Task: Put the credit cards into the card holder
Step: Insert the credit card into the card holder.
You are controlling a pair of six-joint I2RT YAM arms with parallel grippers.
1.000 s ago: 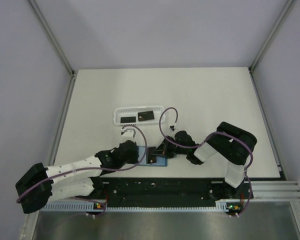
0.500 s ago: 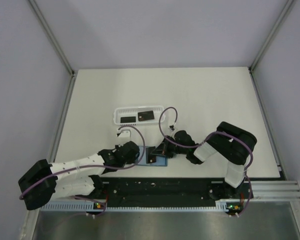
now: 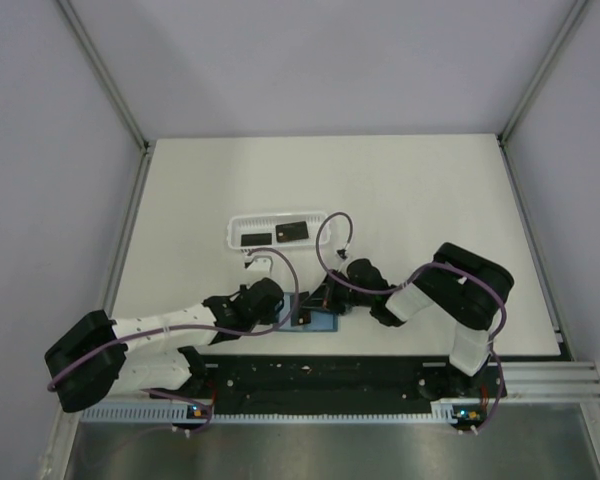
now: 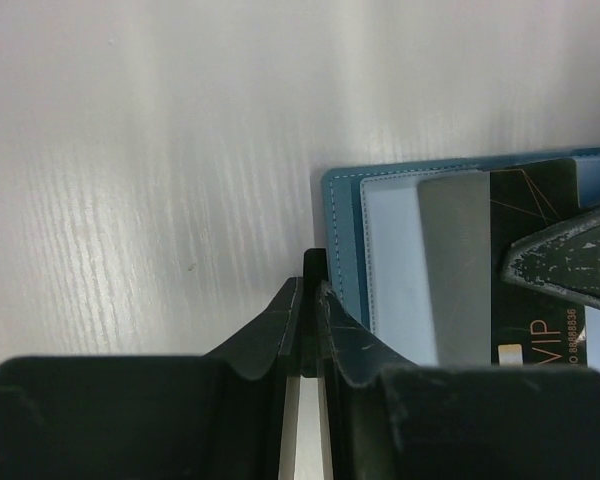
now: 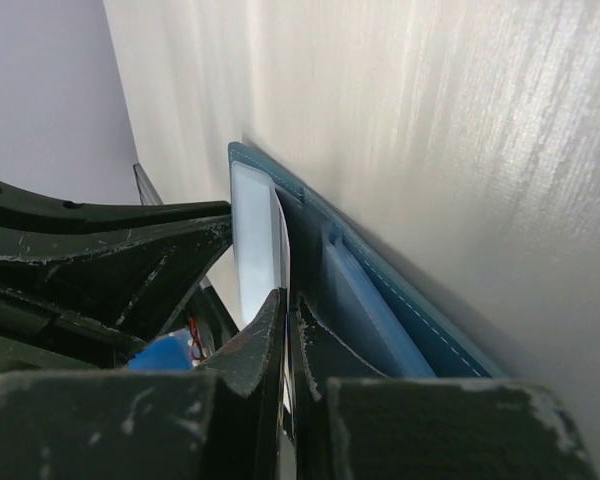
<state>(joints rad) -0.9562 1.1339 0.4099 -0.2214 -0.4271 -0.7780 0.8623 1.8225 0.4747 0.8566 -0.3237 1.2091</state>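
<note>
Now the credit card (image 4: 525,205) lies partly inside the card holder (image 4: 345,250), just right of the barely-parted, empty left gripper (image 4: 308,290). The right gripper (image 4: 525,262), jaws together, holds it.

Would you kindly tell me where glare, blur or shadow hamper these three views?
Top external: even light, sharp, though the arms partly hide the small card holder. Left wrist: streaky glare on the table, near fingers blurred, the card's print legible. Right wrist: sheen on the table, fingers dark and soft.
</note>
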